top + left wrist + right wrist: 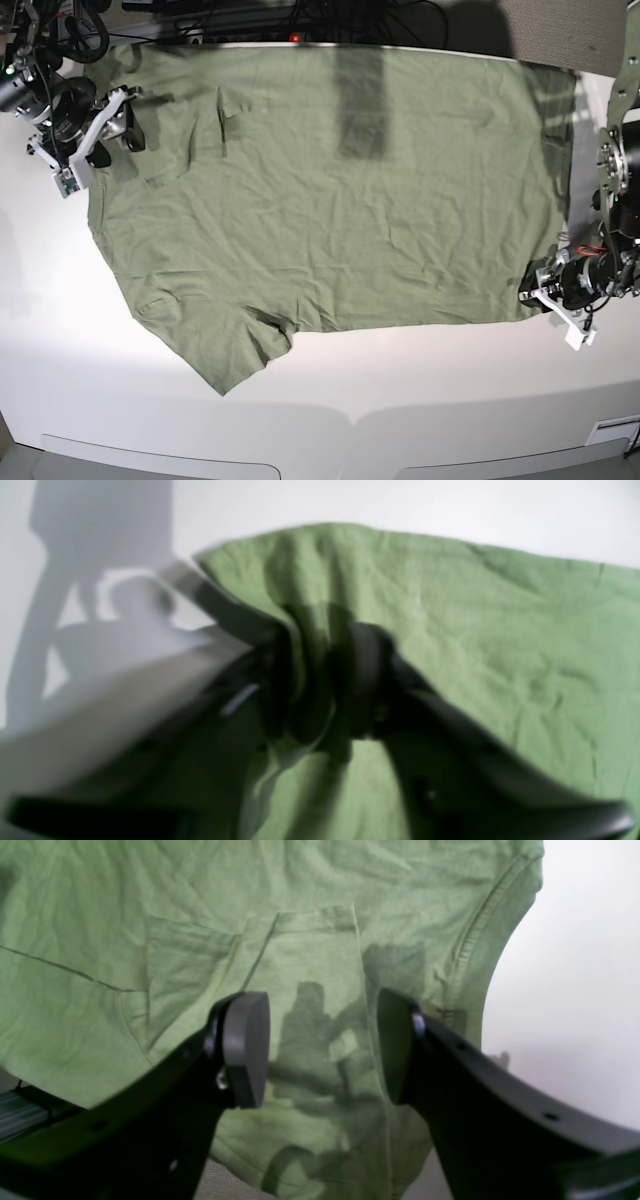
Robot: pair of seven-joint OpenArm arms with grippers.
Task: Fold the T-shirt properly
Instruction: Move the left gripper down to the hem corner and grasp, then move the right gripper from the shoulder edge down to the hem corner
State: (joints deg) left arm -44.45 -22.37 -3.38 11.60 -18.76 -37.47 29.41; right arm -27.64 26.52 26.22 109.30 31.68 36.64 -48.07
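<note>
The sage-green T-shirt (pixel 330 200) lies spread flat and wrinkled across the white table (pixel 320 400), with one sleeve toward the front left. My left gripper (pixel 534 289) is at the shirt's front right corner. In the left wrist view it (pixel 315 680) is closing on a bunched fold of the green cloth (pixel 475 630). My right gripper (pixel 128 118) hovers over the shirt's far left part near a sleeve. In the right wrist view it (pixel 320 1047) is open and empty, with its pads (pixel 245 1050) apart above the cloth (pixel 150 915). No label mark shows.
Dark cables (pixel 250 15) run along the table's back edge behind the shirt. A metal rail (pixel 20 1115) shows at the lower left of the right wrist view. Bare white tabletop lies in front of the shirt, down to the front edge.
</note>
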